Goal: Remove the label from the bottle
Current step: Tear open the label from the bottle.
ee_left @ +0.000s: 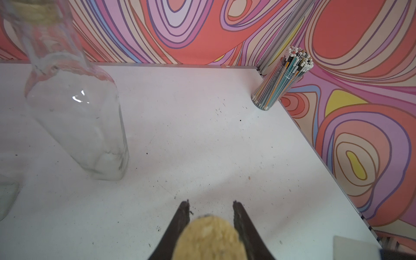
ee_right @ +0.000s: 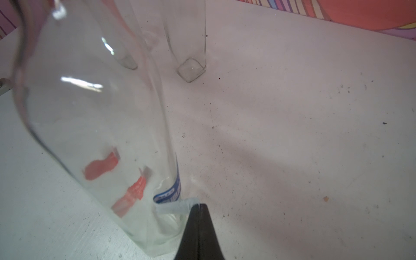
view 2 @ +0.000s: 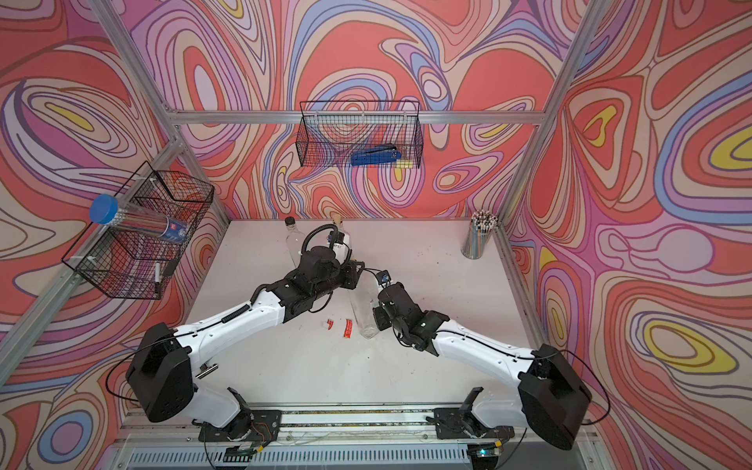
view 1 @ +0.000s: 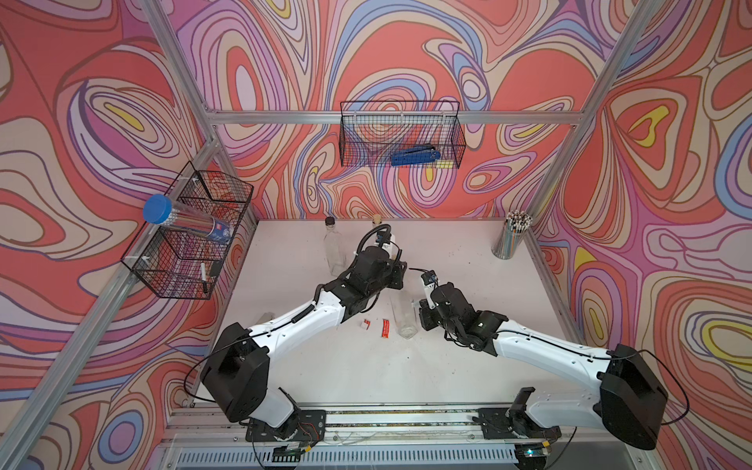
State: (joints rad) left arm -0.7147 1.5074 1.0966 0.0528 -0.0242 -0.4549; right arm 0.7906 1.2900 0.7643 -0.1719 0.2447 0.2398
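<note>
A clear glass bottle [view 1: 402, 315] [view 2: 363, 311] leans tilted on the white table in both top views. My left gripper [ee_left: 211, 204] [view 1: 396, 278] is shut on its cork-stoppered top [ee_left: 209, 238]. A blue and white label [ee_right: 171, 193] clings low on the bottle's side [ee_right: 90, 117], with a peeled strip [ee_right: 177, 206] curling off it. My right gripper [ee_right: 199, 206] [view 1: 419, 315] is shut on the end of that strip, beside the bottle's base. Two red label scraps [view 1: 384, 327] [view 2: 347, 327] lie on the table to the bottle's left.
Two more clear bottles [view 1: 334, 252] [ee_left: 76, 117] stand near the back wall behind my left arm. A cup of pencils [view 1: 510, 236] [ee_left: 281, 81] sits in the back right corner. Wire baskets [view 1: 401, 134] [view 1: 191, 232] hang on the back and left walls.
</note>
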